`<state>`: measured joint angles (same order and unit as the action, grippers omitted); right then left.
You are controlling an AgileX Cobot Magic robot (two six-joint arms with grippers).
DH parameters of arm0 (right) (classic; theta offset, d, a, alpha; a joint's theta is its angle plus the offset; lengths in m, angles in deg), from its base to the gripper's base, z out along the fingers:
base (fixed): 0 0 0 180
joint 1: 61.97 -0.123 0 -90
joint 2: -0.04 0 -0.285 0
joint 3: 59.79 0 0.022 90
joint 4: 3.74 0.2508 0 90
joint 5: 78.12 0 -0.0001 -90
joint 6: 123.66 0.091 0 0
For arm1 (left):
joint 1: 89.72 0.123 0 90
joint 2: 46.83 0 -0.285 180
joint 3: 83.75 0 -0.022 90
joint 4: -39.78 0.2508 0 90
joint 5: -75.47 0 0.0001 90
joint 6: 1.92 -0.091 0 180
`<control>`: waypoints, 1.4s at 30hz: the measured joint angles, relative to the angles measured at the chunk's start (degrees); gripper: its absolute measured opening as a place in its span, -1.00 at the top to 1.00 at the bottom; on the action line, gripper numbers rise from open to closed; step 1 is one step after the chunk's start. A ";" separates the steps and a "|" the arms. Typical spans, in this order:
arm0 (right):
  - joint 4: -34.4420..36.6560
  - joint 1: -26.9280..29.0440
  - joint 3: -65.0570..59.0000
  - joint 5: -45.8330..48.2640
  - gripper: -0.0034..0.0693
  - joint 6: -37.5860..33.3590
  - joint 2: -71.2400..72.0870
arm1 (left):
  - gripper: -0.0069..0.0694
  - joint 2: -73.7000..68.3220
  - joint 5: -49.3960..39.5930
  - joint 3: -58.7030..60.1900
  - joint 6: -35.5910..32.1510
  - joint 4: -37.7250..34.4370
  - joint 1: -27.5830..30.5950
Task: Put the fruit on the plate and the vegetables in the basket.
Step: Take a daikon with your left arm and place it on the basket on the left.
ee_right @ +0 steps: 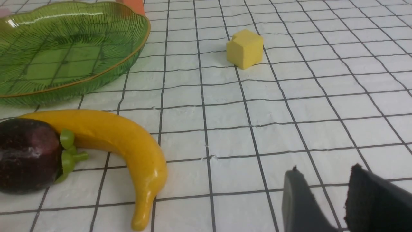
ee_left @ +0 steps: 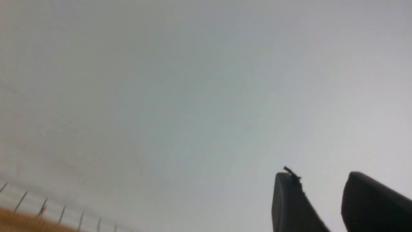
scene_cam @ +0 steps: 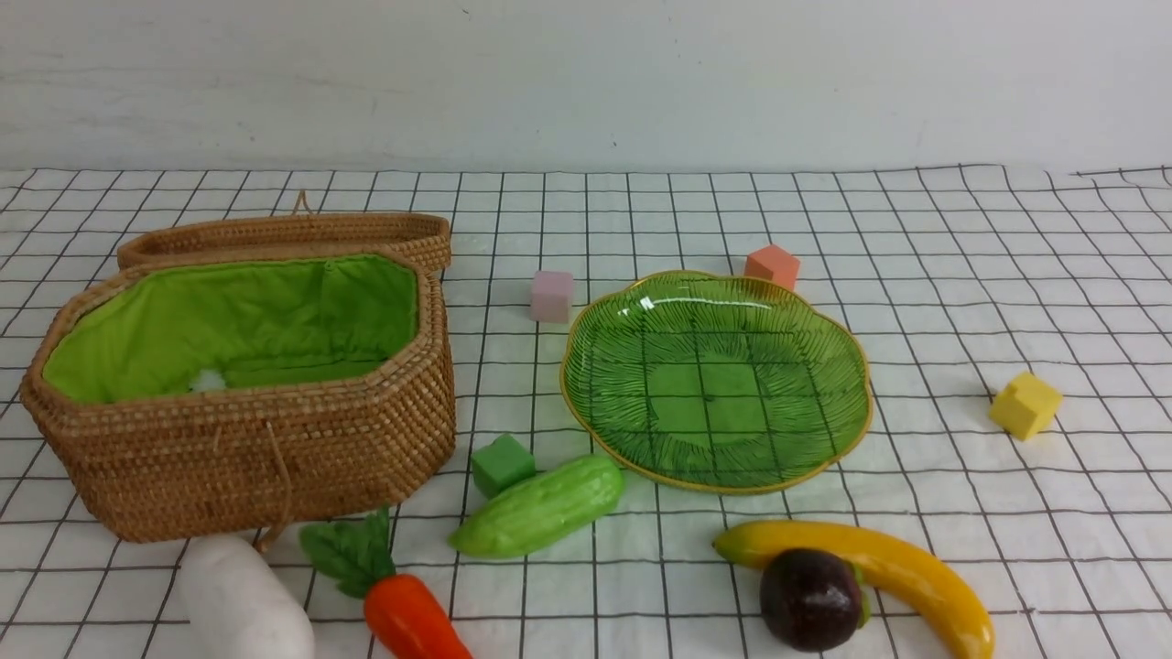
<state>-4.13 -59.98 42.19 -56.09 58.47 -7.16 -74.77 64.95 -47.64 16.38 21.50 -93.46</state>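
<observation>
The green plate (scene_cam: 829, 343) lies bare at centre right. In front of it lie the yellow banana (scene_cam: 906, 567) and the dark purple fruit (scene_cam: 810, 599), touching; no mango shows. The wicker basket (scene_cam: 275, 439) stands open at the left, a white tuft inside. Near it lie the white radish (scene_cam: 243, 599), carrot (scene_cam: 412, 618) and green gourd (scene_cam: 540, 508). Neither gripper shows in the front view. My right gripper (ee_right: 322, 174) is open and empty, low over the cloth beside the banana (ee_right: 128, 141), purple fruit (ee_right: 27, 154) and plate (ee_right: 106, 74). My left gripper (ee_left: 318, 178) is open, empty, facing the wall.
The basket's lid (scene_cam: 284, 236) rests behind it. Foam cubes sit around: green (scene_cam: 502, 464) by the gourd, pink (scene_cam: 552, 296) and orange (scene_cam: 772, 266) behind the plate, yellow (scene_cam: 1025, 405) at the right, also in the right wrist view (ee_right: 244, 48). A grey wall backs the checked cloth.
</observation>
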 joint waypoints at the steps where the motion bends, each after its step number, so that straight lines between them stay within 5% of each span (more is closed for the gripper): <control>1: 0.00 0.00 0.00 0.00 0.23 0.00 0.00 | 0.19 -4.20 -5.70 -2.21 0.00 1.99 0.00; 8: 0.00 0.00 0.00 0.00 0.23 0.00 0.00 | 0.19 -21.07 -21.92 -2.46 0.58 9.06 0.00; 17: 0.00 0.00 0.00 0.00 0.23 0.00 0.00 | 0.01 -44.38 -32.85 -2.41 12.63 9.51 0.00; 24: 0.00 0.00 0.00 0.00 0.23 0.00 0.00 | -0.64 -61.73 -29.69 -2.46 12.56 7.05 0.00; 28: 0.00 0.00 0.00 0.00 0.23 0.00 0.00 | -0.83 -69.71 -26.14 -2.72 12.24 6.39 0.00; 35: 0.00 0.00 0.00 0.00 0.23 0.00 0.00 | -0.58 -72.72 -25.81 -3.35 12.11 5.07 0.00; 42: 0.00 0.00 0.00 0.00 0.23 0.00 0.06 | -0.55 -60.64 -36.67 -5.79 8.31 5.00 0.00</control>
<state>-4.13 -59.98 42.19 -56.09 58.47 -7.11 -135.41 28.28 -53.43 24.69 26.49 -93.46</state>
